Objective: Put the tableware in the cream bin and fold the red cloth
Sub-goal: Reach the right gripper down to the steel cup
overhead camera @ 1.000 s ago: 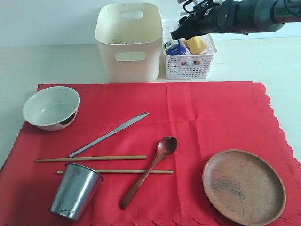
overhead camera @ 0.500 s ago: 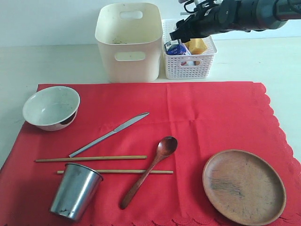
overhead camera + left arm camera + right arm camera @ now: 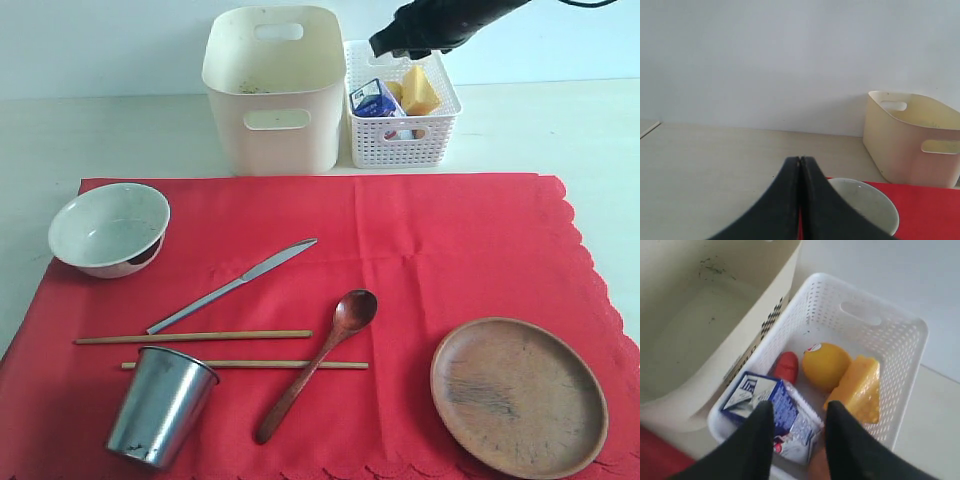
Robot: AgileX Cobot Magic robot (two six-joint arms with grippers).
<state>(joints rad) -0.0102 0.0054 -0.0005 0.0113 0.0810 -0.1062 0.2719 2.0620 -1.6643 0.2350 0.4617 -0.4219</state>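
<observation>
The red cloth lies flat on the table. On it are a pale bowl, a silver knife, two chopsticks, a steel cup lying on its side, a dark wooden spoon and a brown wooden plate. The cream bin stands behind the cloth. My right gripper hangs above the white basket, open, with nothing between its fingers. My left gripper is shut and empty, well above the table; the exterior view does not show it.
A white lattice basket next to the cream bin holds a milk carton, a lemon, a cheese wedge and a red sausage. Bare pale table surrounds the cloth.
My right arm has lifted up and back from the basket, and its jaws have narrowed. Nothing on the cloth has moved.
</observation>
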